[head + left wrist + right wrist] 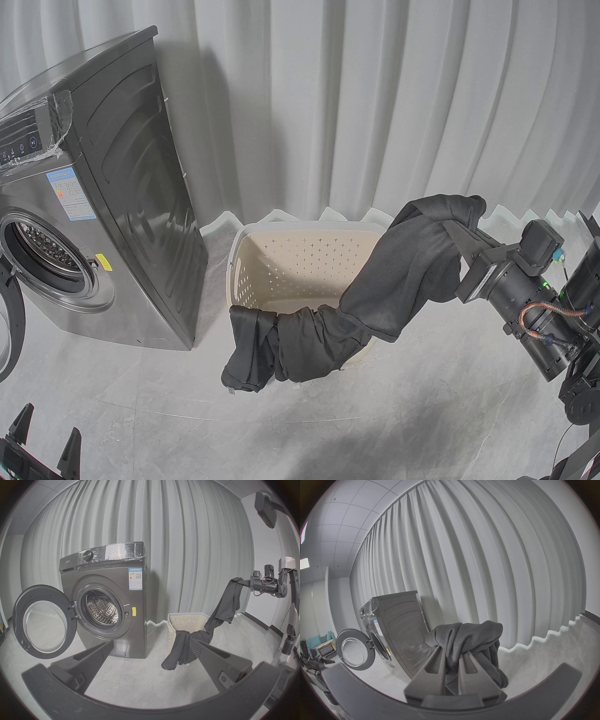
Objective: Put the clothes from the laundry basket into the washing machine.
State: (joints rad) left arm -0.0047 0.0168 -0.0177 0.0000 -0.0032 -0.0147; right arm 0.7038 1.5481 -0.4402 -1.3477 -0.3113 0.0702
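Right claw sits at the right of the head frame, a little above centre, its two fingers pressed together on a bunched end of a dark garment. From that pinch the cloth runs down and leftward to the cream laundry basket in the middle of the frame, crosses its near rim, and hangs in a dark fold down the outside front, close to the pale floor. So the piece is lifted at one end only, and much of it rests on the basket. Left claw waits in the lower left corner, fingers spread and holding nothing. At the left edge stands the grey washing machine, its round door swung wide and the steel drum showing no cloth where I can see in. A white curtain hangs behind. I judge the task barely begun: the garment must yet come free of the basket, travel left across the floor, and go in through the opening.
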